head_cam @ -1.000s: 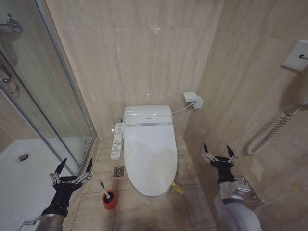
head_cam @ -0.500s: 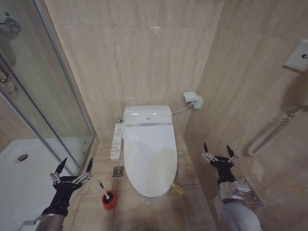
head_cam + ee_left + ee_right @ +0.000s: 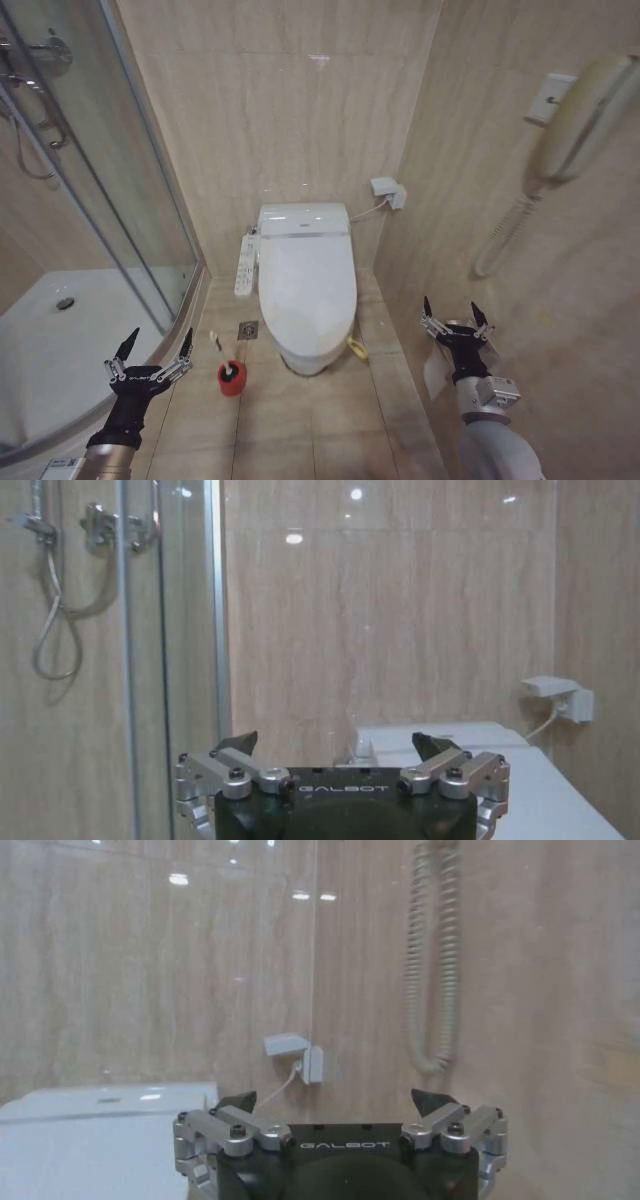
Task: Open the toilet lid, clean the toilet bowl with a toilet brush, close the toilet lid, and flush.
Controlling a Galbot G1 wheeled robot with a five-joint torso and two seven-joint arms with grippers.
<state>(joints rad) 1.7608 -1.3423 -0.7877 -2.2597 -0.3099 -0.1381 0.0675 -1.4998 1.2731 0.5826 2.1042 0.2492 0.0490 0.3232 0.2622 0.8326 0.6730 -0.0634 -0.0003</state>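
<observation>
lid: large glossy white plastic oval toilet lid (image 3: 306,290) down flat over the elongated white ceramic toilet bowl (image 3: 303,358), against the back wall, centre of the head view
strap: yellow strap (image 3: 356,347) at the lid's front edge, right side
handling: judged light, stiff, slippery; the strap or front rim looks the best hold
brush: small toilet brush, thin white stick handle, round red cup base (image 3: 230,376), on the floor left of the bowl
left gripper (image 3: 150,354): fingers spread, empty, low left, near the brush
right gripper (image 3: 454,320): fingers spread, empty, low right by the wall

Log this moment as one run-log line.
toilet lid: closed | toilet brush: on floor, untouched | left end effector: open, empty | right end effector: open, empty
</observation>
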